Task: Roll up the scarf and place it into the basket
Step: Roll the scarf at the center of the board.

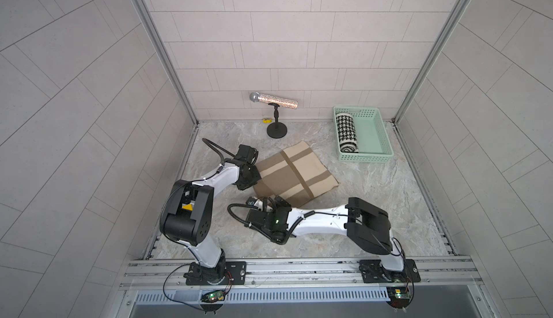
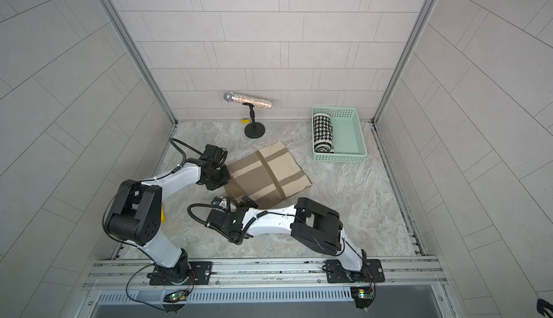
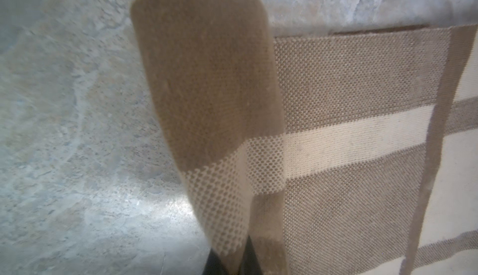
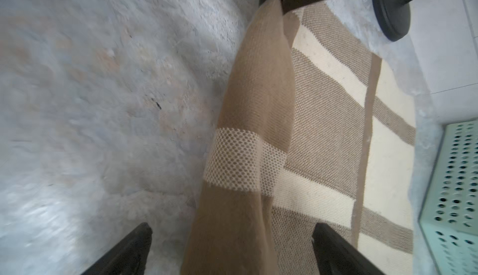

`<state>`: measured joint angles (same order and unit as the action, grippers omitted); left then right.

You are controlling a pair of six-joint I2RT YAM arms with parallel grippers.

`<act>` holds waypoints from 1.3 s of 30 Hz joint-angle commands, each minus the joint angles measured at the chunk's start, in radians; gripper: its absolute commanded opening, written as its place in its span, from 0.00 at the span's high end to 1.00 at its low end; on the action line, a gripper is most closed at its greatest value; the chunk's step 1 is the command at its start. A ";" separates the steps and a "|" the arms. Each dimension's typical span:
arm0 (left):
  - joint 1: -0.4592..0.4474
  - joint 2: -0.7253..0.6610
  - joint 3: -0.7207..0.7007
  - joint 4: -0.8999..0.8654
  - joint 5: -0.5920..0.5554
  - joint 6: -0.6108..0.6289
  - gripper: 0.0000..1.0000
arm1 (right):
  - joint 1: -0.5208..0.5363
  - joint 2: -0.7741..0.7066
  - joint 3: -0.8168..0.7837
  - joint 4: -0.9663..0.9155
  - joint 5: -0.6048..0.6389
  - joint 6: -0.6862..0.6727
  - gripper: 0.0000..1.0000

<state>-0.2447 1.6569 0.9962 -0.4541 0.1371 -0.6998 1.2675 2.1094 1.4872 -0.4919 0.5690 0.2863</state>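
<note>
Marble-look tabletop [image 1: 374, 200], tiled walls. Tan striped scarf [image 1: 296, 173]: folded flat mid-table, one edge lifted, probably to start the roll. Left gripper [image 1: 253, 179]: clamped on that lifted edge. Right gripper [image 4: 232, 235]: jaws wide, straddling the fold, gripping nothing. Basket [image 1: 378, 134], far right corner: one rolled houndstooth scarf [image 1: 346, 132] along a long wall; the remainder is bare.

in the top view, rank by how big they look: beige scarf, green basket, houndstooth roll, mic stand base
1. beige scarf
2. green basket
3. houndstooth roll
4. mic stand base
</note>
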 commanded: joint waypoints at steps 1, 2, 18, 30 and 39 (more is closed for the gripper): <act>-0.005 -0.013 0.005 -0.037 0.000 0.017 1.00 | -0.033 0.046 0.041 -0.076 0.131 -0.035 0.00; -0.005 -0.013 0.004 -0.037 0.003 0.019 1.00 | -0.040 0.060 0.046 -0.075 0.125 -0.033 0.00; 0.000 -0.114 0.013 -0.006 0.080 0.021 0.15 | -0.162 -0.112 -0.184 0.055 -0.339 0.126 1.00; 0.008 -0.304 -0.053 0.046 0.000 0.089 0.00 | -0.424 -0.297 -0.444 0.326 -0.906 0.350 1.00; 0.007 -0.296 -0.161 0.153 0.132 0.066 0.12 | -0.548 -0.254 -0.509 0.508 -1.179 0.485 1.00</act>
<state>-0.2424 1.3495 0.8494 -0.3443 0.2188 -0.6369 0.7387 1.8366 1.0004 -0.0578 -0.4911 0.6933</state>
